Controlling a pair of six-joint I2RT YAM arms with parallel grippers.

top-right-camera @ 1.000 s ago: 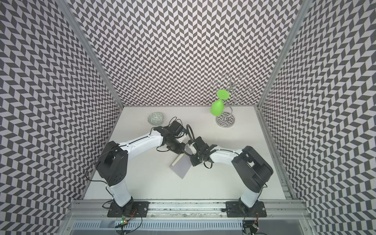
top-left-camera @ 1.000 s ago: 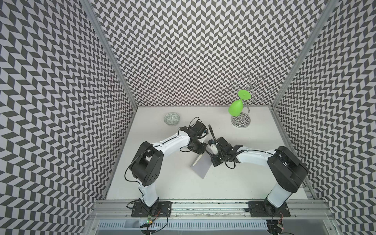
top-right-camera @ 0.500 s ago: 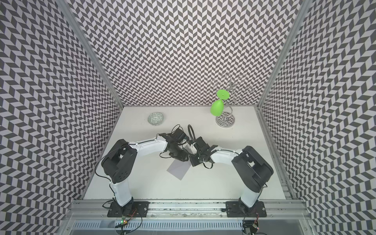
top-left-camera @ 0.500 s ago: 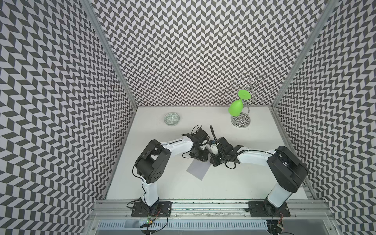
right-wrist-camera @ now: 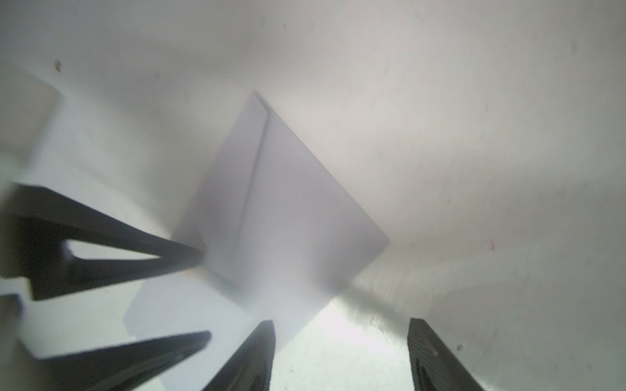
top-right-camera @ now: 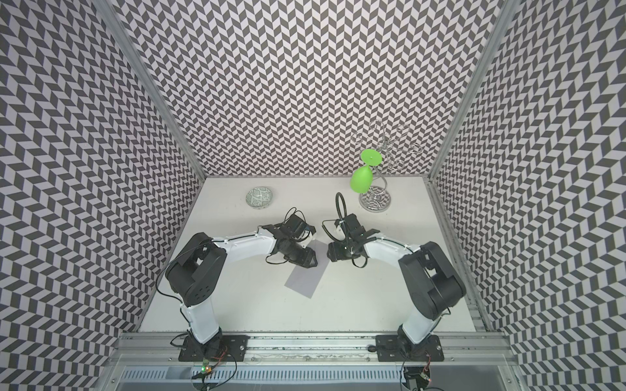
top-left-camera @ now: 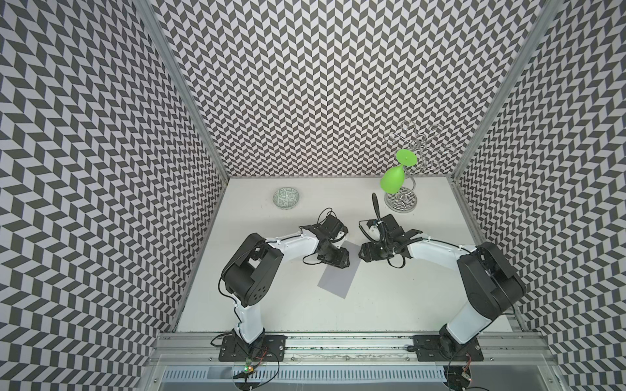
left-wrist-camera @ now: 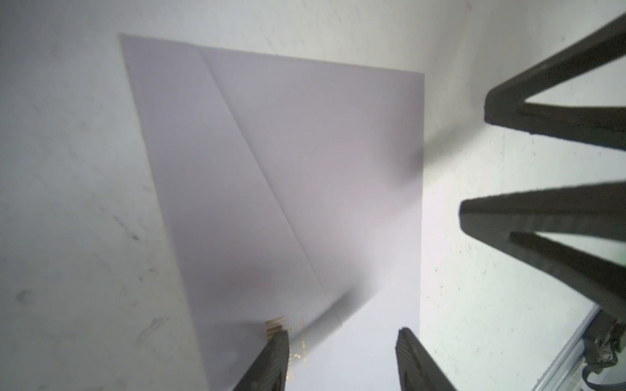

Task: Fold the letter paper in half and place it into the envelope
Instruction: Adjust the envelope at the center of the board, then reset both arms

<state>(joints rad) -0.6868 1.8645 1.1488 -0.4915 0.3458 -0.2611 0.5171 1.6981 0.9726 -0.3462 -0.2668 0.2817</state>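
Observation:
The envelope [top-left-camera: 338,276] is a grey-lavender rectangle lying flat on the white table in both top views [top-right-camera: 306,276], its pointed flap seam facing up [left-wrist-camera: 288,169]. My left gripper [top-left-camera: 340,264] hangs open just over its far end, and in the left wrist view [left-wrist-camera: 342,333] nothing lies between the fingers. My right gripper [top-left-camera: 364,257] is open beside the far right corner of the envelope [right-wrist-camera: 288,210], one finger over the corner, holding nothing [right-wrist-camera: 342,323]. The letter paper is hidden.
A patterned dish [top-left-camera: 286,198] sits at the back left. At the back right, a green goblet [top-left-camera: 393,179] hangs upside down on a wire rack [top-left-camera: 401,203]. Patterned walls close in three sides.
Both grippers have opened and let go of the envelope, which now lies flat. The cream sheet edge that showed at its far end is gone from sight. The right gripper has drawn back.

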